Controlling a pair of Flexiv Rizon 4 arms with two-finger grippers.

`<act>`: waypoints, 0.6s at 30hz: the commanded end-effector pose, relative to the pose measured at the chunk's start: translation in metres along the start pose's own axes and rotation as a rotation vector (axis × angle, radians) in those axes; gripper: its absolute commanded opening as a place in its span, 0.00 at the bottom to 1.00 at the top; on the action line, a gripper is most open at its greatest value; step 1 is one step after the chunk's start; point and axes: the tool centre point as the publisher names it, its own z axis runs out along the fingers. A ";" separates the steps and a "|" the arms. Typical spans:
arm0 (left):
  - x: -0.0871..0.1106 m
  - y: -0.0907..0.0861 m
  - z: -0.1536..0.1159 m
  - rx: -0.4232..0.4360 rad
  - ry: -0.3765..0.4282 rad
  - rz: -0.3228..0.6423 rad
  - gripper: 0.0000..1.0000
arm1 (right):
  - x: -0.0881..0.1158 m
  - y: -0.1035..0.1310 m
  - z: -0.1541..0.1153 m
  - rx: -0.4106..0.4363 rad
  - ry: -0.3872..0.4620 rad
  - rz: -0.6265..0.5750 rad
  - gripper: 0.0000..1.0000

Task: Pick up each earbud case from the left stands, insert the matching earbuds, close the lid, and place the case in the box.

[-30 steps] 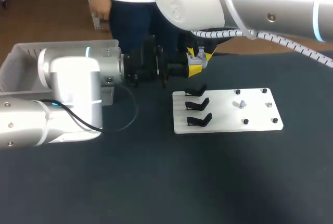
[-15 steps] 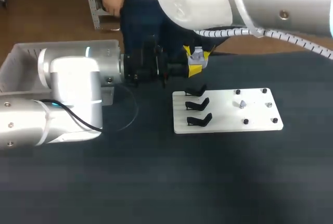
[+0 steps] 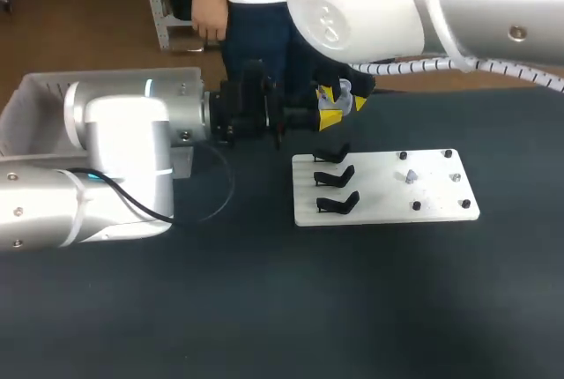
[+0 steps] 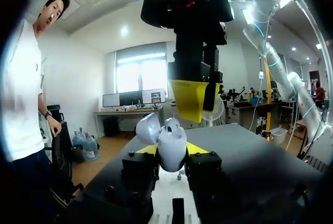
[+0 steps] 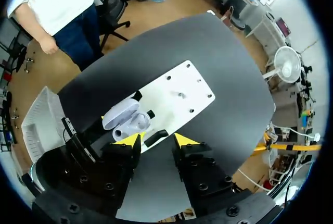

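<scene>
The left hand (image 3: 328, 118) clasps a pale, glossy plastic earbud case (image 4: 173, 148), lid open, above the dark surface (image 3: 264, 308), while the right hand (image 5: 156, 140) hangs just over it, fingers spread.

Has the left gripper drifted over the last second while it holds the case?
No. The left gripper, shut on the open earbud case, sits at the same spot just beyond the far edge of the white stand board, as before.
</scene>
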 end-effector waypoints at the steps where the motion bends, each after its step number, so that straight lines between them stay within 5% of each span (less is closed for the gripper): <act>1: 0.001 -0.002 0.000 -0.008 -0.004 0.004 0.00 | -0.001 -0.001 0.003 -0.007 -0.003 0.006 0.38; 8: 0.001 -0.002 0.000 -0.008 -0.004 0.004 0.00 | 0.000 -0.001 -0.002 -0.026 -0.017 -0.008 0.39; 11: 0.001 -0.002 0.000 -0.008 -0.004 0.004 0.00 | 0.002 -0.005 -0.010 -0.122 -0.058 -0.065 0.42; 14: 0.001 -0.002 0.000 -0.008 -0.004 0.004 0.00 | 0.006 -0.011 -0.016 -0.204 -0.097 -0.135 0.65; 16: 0.001 -0.002 0.000 -0.008 -0.004 0.004 0.00 | 0.006 -0.019 -0.017 -0.253 -0.117 -0.162 0.94; 18: 0.001 -0.002 0.000 -0.008 -0.004 0.004 0.00 | 0.005 -0.027 -0.018 -0.283 -0.146 -0.176 1.00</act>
